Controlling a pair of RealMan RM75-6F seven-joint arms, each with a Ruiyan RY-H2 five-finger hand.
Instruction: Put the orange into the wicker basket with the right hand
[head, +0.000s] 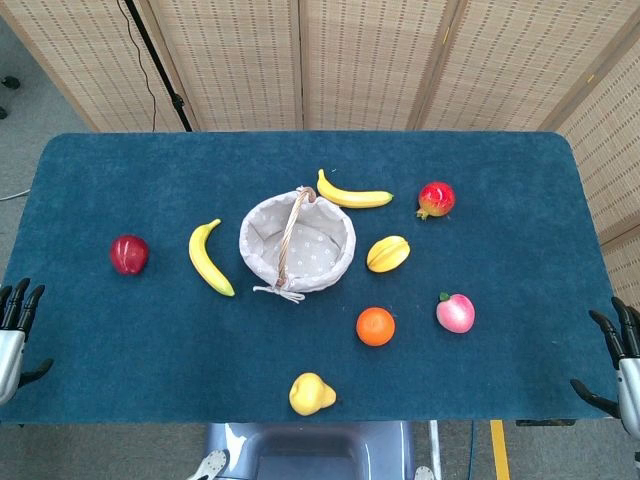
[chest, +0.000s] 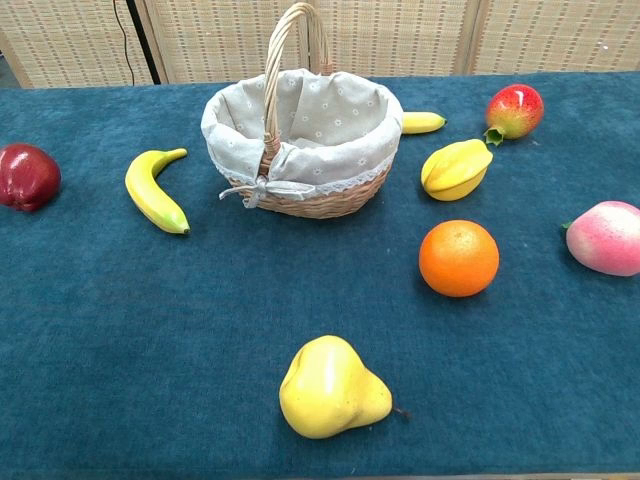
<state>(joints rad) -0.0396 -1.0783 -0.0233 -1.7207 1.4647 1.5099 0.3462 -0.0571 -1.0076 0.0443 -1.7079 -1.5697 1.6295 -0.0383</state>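
Orange (head: 375, 326) lies beside wicker basket (head: 297, 243) (apart).

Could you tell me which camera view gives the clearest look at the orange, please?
The chest view: the orange looms large and unobstructed, its dimpled skin visible, right of the wicker basket. The head view shows it small, from above, placing it between the peach and the yellow pear.
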